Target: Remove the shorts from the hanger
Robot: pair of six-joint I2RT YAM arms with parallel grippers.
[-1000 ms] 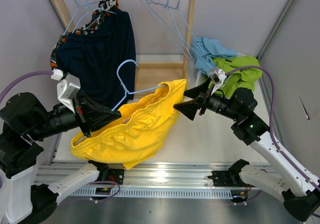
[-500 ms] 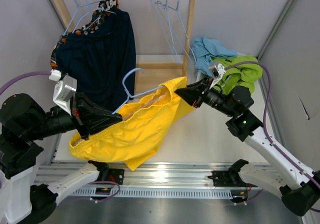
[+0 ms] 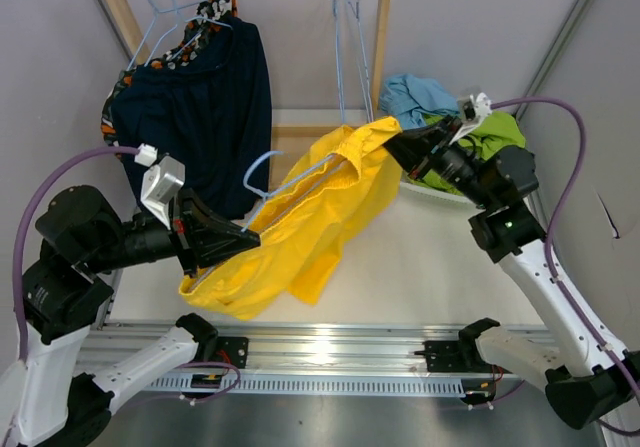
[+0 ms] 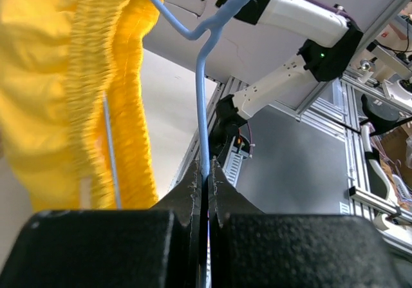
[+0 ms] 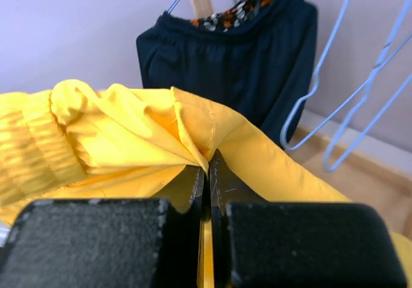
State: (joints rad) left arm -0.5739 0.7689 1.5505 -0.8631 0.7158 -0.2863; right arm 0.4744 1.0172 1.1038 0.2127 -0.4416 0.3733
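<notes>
Yellow shorts (image 3: 320,217) are stretching diagonally btw both arms, centre of the table (image 3: 430,267), upper end near the wooden rack (image 3: 381,37), lower end drooping toward the front rail; can't tell if it's touching the surface. Waistband is riding on a light blue hanger (image 4: 202,107), wire running thru the elastic.

L gripper (image 4: 206,169) is pinching the hanger wire, fingers closed tight on it, wire rising straight out from btw the tips. R gripper (image 5: 206,162) is clamping a fold of the yellow fabric at the upper end, fingers fully closed on cloth, bunched pleats spreading out from the pinch.

Navy shorts (image 3: 205,107) are hanging on the rack's left side, dark floral pair (image 3: 212,9) peeking out above/behind them. Empty wire hangers (image 3: 345,37) are hanging from the rail at right. Light blue shorts (image 3: 412,95) and lime green shorts (image 3: 495,139) are lying in a heap at far right, just behind the R arm, touching each other.
</notes>
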